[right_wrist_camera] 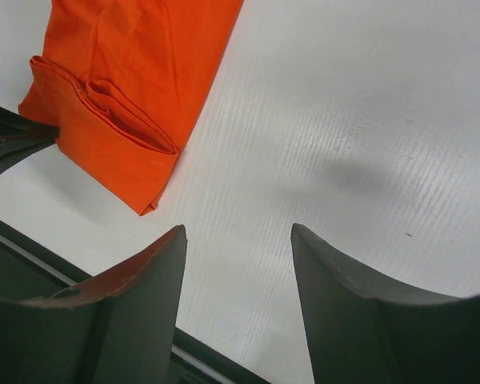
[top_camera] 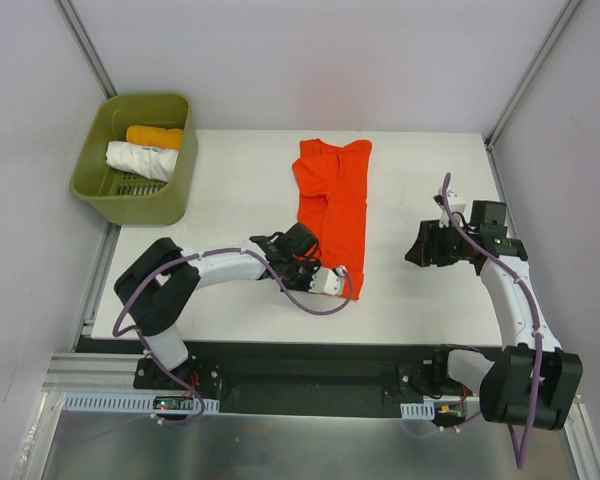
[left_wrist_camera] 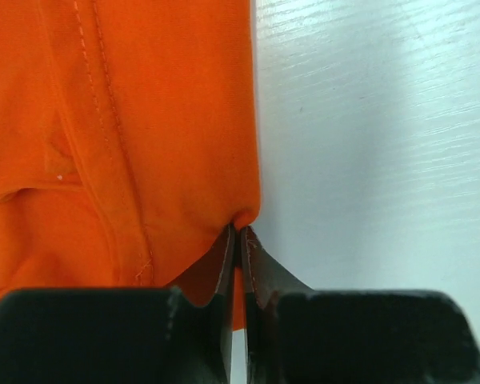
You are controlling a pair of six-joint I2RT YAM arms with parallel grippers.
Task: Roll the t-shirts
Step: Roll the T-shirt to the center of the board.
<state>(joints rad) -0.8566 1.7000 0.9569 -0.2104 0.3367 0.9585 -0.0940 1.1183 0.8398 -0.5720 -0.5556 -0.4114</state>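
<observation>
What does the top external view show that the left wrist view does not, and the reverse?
Only the top view: the green basket holding a white roll and an orange roll, and the right gripper, open, apart from the t-shirt. Only the left wrist view: the left gripper shut on the t-shirt's edge, and the seam stitching. Both: the orange t-shirt on the white table.

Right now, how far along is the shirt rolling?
Done: a white roll and a yellow roll lie in the bin, and the tee is folded into a long strip. In hand: the left pincer is shut on its near corner; the right pincer is open, off the cloth. Left: rolling the tee.
</observation>
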